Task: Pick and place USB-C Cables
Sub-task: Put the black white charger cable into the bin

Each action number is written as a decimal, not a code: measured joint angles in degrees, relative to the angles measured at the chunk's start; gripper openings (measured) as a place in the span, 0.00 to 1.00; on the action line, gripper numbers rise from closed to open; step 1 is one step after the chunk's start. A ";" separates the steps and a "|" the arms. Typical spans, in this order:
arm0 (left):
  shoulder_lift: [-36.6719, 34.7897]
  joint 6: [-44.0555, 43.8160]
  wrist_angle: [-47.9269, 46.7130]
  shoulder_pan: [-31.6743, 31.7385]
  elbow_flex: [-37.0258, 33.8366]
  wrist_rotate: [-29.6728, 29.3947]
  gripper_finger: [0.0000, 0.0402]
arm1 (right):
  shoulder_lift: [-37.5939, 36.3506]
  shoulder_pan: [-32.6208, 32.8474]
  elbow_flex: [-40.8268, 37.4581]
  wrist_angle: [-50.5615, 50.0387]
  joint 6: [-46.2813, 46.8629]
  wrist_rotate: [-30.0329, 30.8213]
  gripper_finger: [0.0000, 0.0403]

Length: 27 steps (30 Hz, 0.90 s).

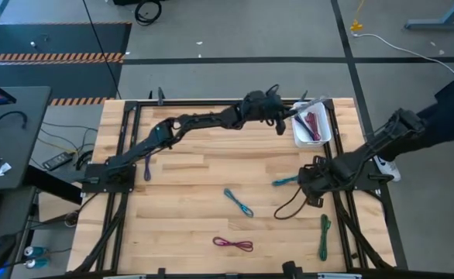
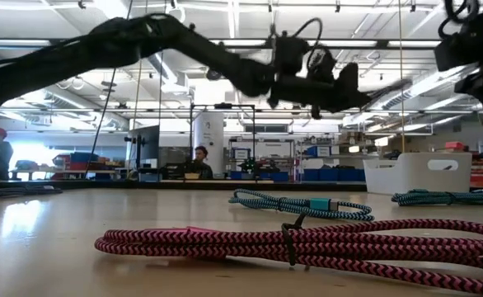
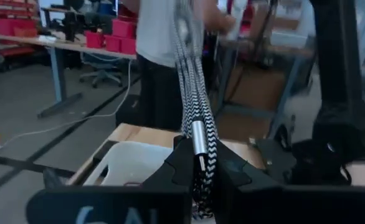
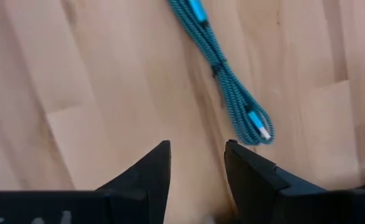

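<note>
We see the left tool clamping a grey braided black-and-white cable bundle above the white plastic bin. The right tool, fingers narrowly parted, hovers near the teal braided cable on the wooden table.

Braided fabric sheathes the teal cable lying on the smooth, matt wooden table.
</note>
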 joint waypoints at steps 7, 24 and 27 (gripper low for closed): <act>5.77 -5.94 9.19 0.26 1.73 0.10 0.07 | -0.22 1.51 0.00 3.94 1.13 0.54 0.39; 12.98 0.38 6.62 -3.11 7.46 0.00 0.08 | -0.22 1.49 0.00 8.30 2.00 0.11 0.39; 12.98 0.44 6.21 -3.16 7.46 0.09 0.11 | -0.22 1.47 0.00 8.33 2.65 0.08 0.39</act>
